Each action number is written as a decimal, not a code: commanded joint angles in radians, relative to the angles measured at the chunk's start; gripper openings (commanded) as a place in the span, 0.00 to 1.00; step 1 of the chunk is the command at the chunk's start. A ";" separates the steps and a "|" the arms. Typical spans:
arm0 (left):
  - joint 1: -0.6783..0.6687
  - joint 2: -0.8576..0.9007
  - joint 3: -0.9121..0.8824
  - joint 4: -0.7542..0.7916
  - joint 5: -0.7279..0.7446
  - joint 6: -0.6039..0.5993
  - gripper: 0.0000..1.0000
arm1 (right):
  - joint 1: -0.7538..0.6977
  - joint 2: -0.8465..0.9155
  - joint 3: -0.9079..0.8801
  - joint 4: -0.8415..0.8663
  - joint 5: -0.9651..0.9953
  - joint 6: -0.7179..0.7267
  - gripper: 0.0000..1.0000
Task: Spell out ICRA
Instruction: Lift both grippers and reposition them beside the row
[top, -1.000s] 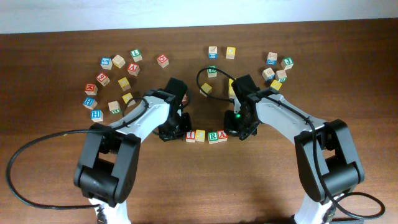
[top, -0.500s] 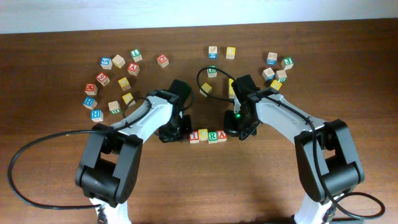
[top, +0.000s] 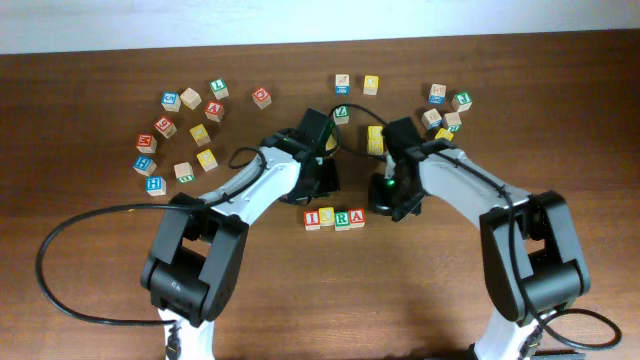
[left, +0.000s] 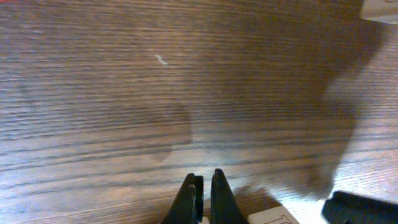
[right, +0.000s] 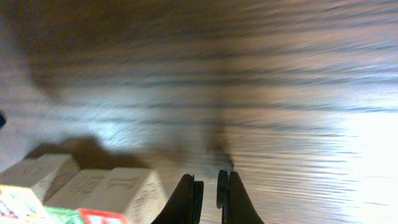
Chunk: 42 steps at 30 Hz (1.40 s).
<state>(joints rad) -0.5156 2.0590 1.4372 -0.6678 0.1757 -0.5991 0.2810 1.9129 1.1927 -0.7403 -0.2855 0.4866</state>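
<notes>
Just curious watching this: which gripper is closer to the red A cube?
Right. The right gripper is just beside the red A cube; the left gripper is farther off, behind the red I cube.

ICRA cubes (top: 334, 218) in row, loose cubes (top: 191, 98) behind

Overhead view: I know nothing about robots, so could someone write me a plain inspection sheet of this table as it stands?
Surface: dark wooden table, bare in front of the arms.
Job's things: row of four letter cubes side by side between the arms. The last two read R and A; the first two are too small to be sure of.
Clutter: loose letter cubes scattered behind the arms, left, centre and right.
Grippers: left gripper shut, holding nothing. Right gripper shut, holding nothing, beside the row.
Cables: black cable loops across the table by the left arm's base.
Surroundings: pale strip along the far edge; otherwise nothing seen.
</notes>
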 joint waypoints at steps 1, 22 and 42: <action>-0.006 0.013 0.012 0.001 0.003 -0.016 0.00 | -0.058 0.012 -0.005 -0.014 0.013 -0.031 0.05; -0.038 0.013 0.011 -0.087 0.014 -0.015 0.00 | -0.145 0.012 -0.005 -0.023 0.013 -0.045 0.05; 0.034 0.013 0.138 -0.195 -0.016 0.013 0.00 | -0.141 0.012 -0.005 -0.042 0.008 -0.045 0.05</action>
<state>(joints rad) -0.5339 2.0594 1.4948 -0.8055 0.1753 -0.5999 0.1379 1.9129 1.1927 -0.7750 -0.2855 0.4461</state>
